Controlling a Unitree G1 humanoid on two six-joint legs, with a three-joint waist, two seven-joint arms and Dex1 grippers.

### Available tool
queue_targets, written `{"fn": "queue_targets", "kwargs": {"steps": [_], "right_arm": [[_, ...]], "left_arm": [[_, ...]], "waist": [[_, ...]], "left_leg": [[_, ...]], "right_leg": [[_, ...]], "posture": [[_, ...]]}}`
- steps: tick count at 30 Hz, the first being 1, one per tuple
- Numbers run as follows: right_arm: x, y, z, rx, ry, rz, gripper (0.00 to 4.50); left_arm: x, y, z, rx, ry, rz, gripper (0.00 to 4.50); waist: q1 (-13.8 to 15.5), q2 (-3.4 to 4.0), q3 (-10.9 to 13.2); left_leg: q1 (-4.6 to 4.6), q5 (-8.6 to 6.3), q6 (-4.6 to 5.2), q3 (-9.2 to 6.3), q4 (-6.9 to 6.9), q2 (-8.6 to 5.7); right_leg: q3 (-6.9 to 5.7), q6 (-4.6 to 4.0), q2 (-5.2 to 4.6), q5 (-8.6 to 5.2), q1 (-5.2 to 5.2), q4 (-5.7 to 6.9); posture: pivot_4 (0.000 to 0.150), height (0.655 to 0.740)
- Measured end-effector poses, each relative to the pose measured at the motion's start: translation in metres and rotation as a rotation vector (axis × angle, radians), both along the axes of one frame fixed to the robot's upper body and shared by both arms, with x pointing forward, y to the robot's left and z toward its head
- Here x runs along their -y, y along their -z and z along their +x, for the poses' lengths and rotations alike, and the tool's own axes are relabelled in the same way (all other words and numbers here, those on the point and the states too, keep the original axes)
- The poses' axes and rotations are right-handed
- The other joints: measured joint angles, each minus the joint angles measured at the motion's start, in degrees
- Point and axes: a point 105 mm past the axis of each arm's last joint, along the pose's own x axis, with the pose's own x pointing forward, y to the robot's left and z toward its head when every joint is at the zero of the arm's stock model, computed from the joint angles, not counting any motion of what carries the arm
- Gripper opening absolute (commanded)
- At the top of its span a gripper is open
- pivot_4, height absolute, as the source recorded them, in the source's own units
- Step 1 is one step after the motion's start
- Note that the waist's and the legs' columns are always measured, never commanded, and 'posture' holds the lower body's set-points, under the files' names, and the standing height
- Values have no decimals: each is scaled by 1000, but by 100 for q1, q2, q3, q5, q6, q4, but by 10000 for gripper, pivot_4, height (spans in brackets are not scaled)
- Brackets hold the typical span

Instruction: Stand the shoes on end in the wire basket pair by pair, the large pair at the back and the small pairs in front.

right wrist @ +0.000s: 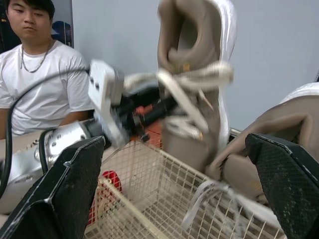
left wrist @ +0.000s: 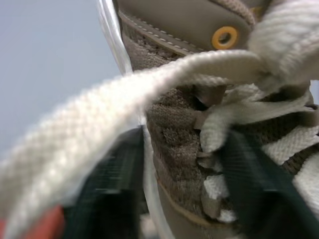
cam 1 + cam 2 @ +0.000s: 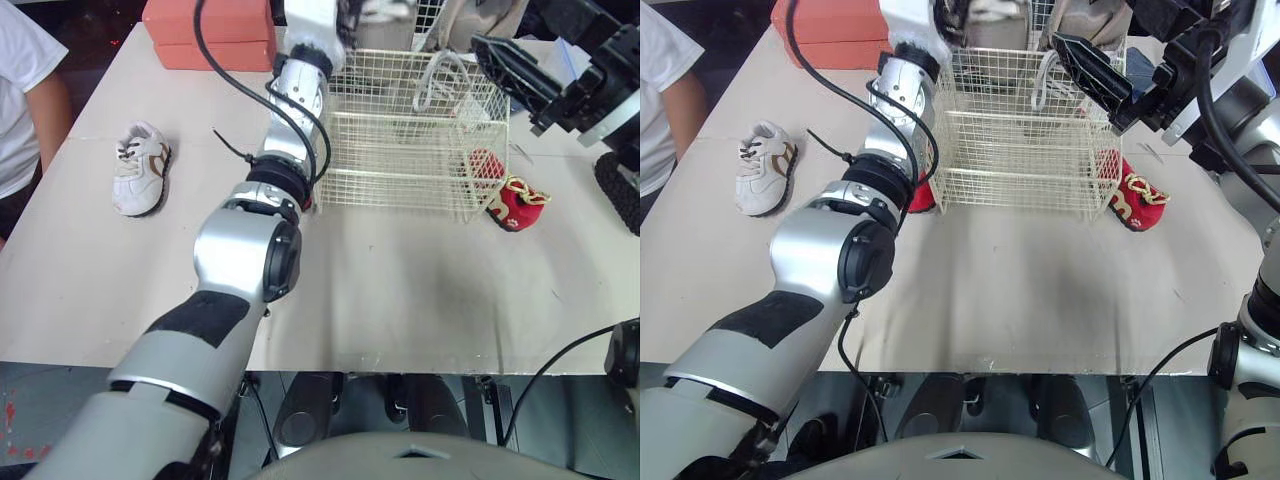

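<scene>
The left gripper is opening in front of the laced front of a large tan shoe. Its black fingers are parted in front of the shoe, and a loose white lace trails across them. The shoe stands upright, heel end up and white sole turned away from the gripper. Its lower end is at the far rim of the wire basket, directly below the gripper.

The right gripper is spread wide and holds nothing, hovering above the basket's right side and facing the left gripper across it. Close beside its right finger, a second tan shoe leans at the basket's back corner, laces spilling down into the wire.

Below the right gripper, a small red shoe lies on the table, just outside the basket's front right corner. A white sneaker lies on its sole well out to the left of the left arm, near a seated person in a white T-shirt.
</scene>
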Motion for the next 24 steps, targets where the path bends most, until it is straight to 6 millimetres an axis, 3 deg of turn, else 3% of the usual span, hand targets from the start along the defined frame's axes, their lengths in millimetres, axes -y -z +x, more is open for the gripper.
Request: {"fn": "queue_targets", "kwargs": {"steps": [1,2,7,13,19,24], "right_arm": [[0,0,0,0,0,0,45000],[0,0,0,0,-1,-1,45000],[0,0,0,2,-7,-2,45000],[0,0,-1,3,-9,2,45000],[3,9,1,-27,2,0,45000],[10,10,0,-33,20,1,45000]], "left_arm": [[2,2,0,-5,21,10,43926],[2,6,-1,-11,38,20,44837],[13,21,-6,-17,133,94,44837],[13,26,-15,23,185,153,44837],[0,28,-28,50,207,204,44837],[-20,42,-48,-21,228,237,44837]], "waist": [[6,0,0],[6,0,0],[-10,0,0],[-9,2,-1],[-32,4,-2],[-36,6,-3]], "left_leg": [[0,0,0,-2,0,0],[0,0,0,-4,1,0],[-1,0,0,-3,3,1],[-2,0,0,-4,3,2],[0,0,0,-4,2,8],[0,0,-1,-5,3,11]], "right_leg": [[-2,0,0,0,0,0],[-3,0,0,0,0,1],[-1,0,1,0,0,1],[1,0,0,0,0,2],[10,0,1,0,-1,3],[24,0,1,0,-1,3]], "posture": [[1500,7400],[1500,7400],[1500,7400],[1500,7400],[1500,7400],[1500,7400]]}}
